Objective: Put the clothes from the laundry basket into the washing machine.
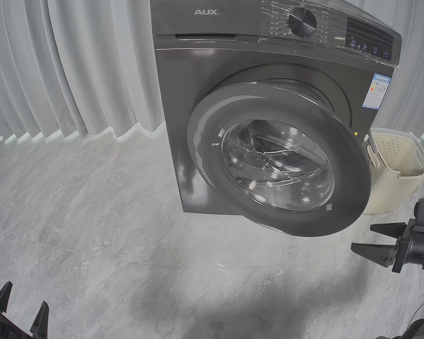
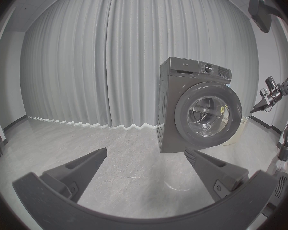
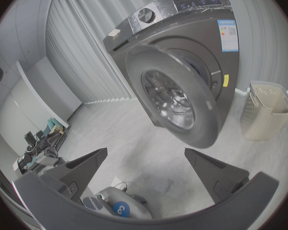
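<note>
A dark grey washing machine (image 1: 249, 71) stands before the curtain, its round door (image 1: 278, 158) swung partly open toward me. It also appears in the left wrist view as the washing machine (image 2: 182, 90) and in the right wrist view as the washing machine (image 3: 179, 61). A beige laundry basket (image 1: 398, 168) sits on the floor to the machine's right, also seen as the basket (image 3: 265, 112); I see no clothes over its rim. My right gripper (image 1: 365, 238) hangs open and empty below the basket. My left gripper (image 1: 22, 302) is open and empty at the lower left.
Grey curtains (image 1: 70, 52) cover the wall behind. The marble-look floor (image 1: 94, 203) spreads wide to the left of the machine. The open door juts out over the floor in front of the drum.
</note>
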### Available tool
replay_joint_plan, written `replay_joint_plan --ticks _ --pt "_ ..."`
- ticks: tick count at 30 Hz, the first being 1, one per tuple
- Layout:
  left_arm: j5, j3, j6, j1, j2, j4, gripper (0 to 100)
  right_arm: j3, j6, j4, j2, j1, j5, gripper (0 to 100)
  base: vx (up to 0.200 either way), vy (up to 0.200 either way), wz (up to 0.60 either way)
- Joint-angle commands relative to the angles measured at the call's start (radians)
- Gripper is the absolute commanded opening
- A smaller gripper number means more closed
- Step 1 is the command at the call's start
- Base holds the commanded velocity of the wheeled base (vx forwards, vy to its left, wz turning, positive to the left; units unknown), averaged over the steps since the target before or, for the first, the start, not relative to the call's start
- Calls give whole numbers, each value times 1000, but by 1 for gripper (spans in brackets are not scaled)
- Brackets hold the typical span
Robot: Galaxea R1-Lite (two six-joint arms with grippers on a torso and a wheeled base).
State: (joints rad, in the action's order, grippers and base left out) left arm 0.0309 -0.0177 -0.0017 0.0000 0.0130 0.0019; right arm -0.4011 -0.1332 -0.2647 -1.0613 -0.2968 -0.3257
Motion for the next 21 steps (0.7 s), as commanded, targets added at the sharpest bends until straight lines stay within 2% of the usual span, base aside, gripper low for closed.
replay_joint_plan --ticks 1,5,12,15,18,21 --pt "0 18 3 2 -13 0 100 2 -28 -140 -138 -44 -6 100 0 0 0" --pt "0 16 0 2 -11 0 100 5 -28 -225 -224 -51 -4 100 0 -150 0" --pt "-2 18 0 0 -11 0 100 -19 -31 -283 -253 -56 1 100 0 -200 0" --pt "-2 18 2 0 -11 0 100 -41 -31 -291 -253 -45 2 100 0 0 0" --pt "-3 18 2 0 -13 0 100 -61 -31 -291 -253 -22 27 100 0 0 0" --pt "-3 18 2 0 -13 0 100 -99 -31 -294 -261 -7 56 100 0 -200 0"
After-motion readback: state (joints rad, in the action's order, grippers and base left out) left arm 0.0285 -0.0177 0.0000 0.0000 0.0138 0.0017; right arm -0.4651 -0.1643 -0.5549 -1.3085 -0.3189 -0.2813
